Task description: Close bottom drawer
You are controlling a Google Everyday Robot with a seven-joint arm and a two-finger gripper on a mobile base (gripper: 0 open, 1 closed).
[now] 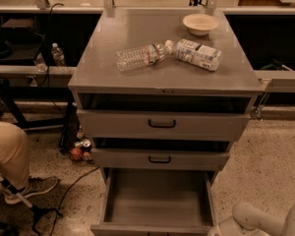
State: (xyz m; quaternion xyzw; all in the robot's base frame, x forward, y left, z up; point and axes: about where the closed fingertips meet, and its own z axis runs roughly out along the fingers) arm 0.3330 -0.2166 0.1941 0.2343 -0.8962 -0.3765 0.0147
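Observation:
The bottom drawer [157,198] of the grey metal cabinet is pulled far out, its plain grey tray interior empty and its front edge at the bottom of the view. Above it are the middle drawer [160,159] and the top drawer [162,124], each with a black handle and slightly out. Part of my white arm [258,220] shows at the bottom right, just right of the open drawer's front corner. The gripper itself is out of view.
On the cabinet top [113,43] lie a clear plastic bottle [140,56], a plastic bottle with a white label [198,54] and a cream bowl [200,23]. A seated person's leg and shoe [19,176] are at the left. Cans [81,149] and cables lie on the floor beside the cabinet.

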